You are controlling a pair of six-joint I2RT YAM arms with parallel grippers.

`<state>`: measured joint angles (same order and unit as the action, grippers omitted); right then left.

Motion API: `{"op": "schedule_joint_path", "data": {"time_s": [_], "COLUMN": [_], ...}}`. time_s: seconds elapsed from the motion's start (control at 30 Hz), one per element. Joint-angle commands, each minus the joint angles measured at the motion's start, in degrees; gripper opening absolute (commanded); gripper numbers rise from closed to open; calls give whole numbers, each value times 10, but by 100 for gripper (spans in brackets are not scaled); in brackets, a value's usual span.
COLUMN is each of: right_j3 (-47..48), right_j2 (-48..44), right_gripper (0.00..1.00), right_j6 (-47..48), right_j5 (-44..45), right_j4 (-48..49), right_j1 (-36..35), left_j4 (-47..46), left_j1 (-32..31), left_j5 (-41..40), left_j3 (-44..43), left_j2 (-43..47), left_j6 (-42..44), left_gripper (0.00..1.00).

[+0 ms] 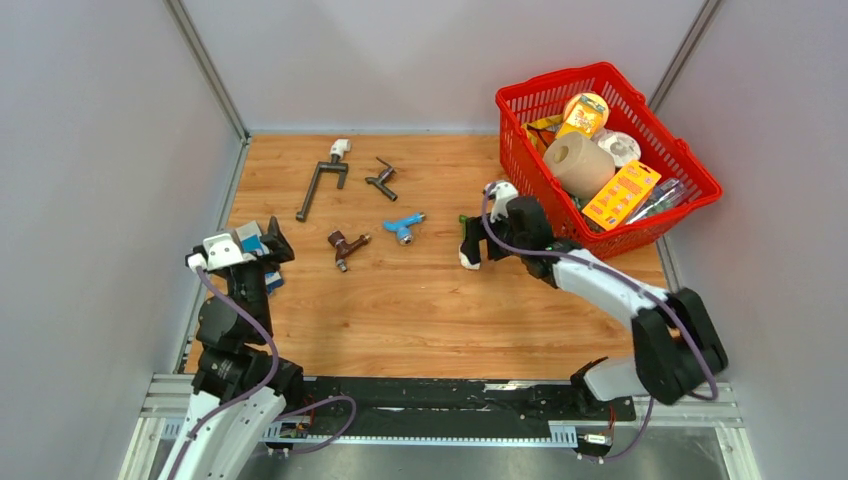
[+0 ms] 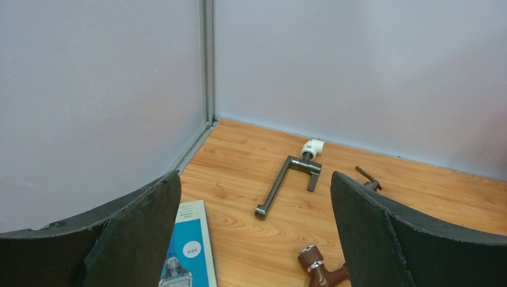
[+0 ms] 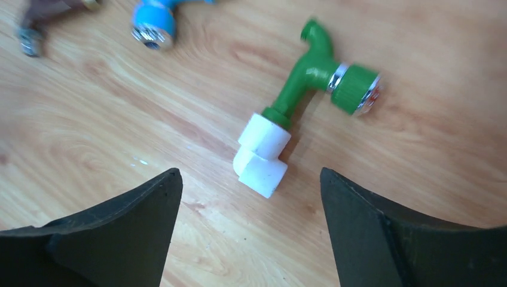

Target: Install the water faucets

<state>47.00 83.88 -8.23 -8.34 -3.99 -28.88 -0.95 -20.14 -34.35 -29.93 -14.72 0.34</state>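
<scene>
My left gripper (image 2: 256, 179) and right gripper (image 3: 250, 179) are open and empty; the green faucet (image 3: 311, 69) lies just ahead of the right one in its white elbow (image 3: 261, 156), so I should lift off slowly.

The tabletop (image 3: 89, 131) is light wood grain, smooth with a soft sheen. At upper right of the right wrist view, the green faucet (image 3: 311, 75) is glossy plastic with a bright chromed metal ring. The white elbow (image 3: 261, 156) joined to it is smooth matt plastic. The blue faucet (image 3: 152, 21) is plastic with a shiny metal mouth. The right end effector (image 3: 250, 173) has black pads (image 3: 119, 233), matt and rough-edged.
</scene>
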Motion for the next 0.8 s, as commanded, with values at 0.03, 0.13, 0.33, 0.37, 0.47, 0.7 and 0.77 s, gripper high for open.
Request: {"op": "schedule_joint_path", "data": {"time_s": [0.03, 0.13, 0.33, 0.37, 0.47, 0.7, 0.77], "right_j3": [-27, -45, -79, -85, -107, -165, -175], "right_j2": [-182, -288, -484, -507, -578, -736, -775], "right_gripper": [93, 100, 100, 100, 100, 100, 100], "right_j6": [32, 51, 114, 124, 142, 145, 146], "right_j5": [37, 63, 164, 189, 275, 379, 407], "right_j4": [19, 17, 18, 17, 21, 35, 35], "right_j1": [1, 1, 1, 1, 1, 1, 1], "left_j4": [44, 88, 134, 132, 106, 97, 105], "left_j1": [4, 4, 4, 4, 5, 4, 5], "left_j5": [20, 16, 17, 17, 17, 53, 69], "left_j3": [-34, -61, -116, -116, -104, -93, -95], "left_j2": [6, 9, 41, 57, 107, 173, 175], "left_j6": [-31, -51, -57, -60, -72, -45, -38], "left_gripper": [100, 100, 100, 100, 100, 100, 100]}}
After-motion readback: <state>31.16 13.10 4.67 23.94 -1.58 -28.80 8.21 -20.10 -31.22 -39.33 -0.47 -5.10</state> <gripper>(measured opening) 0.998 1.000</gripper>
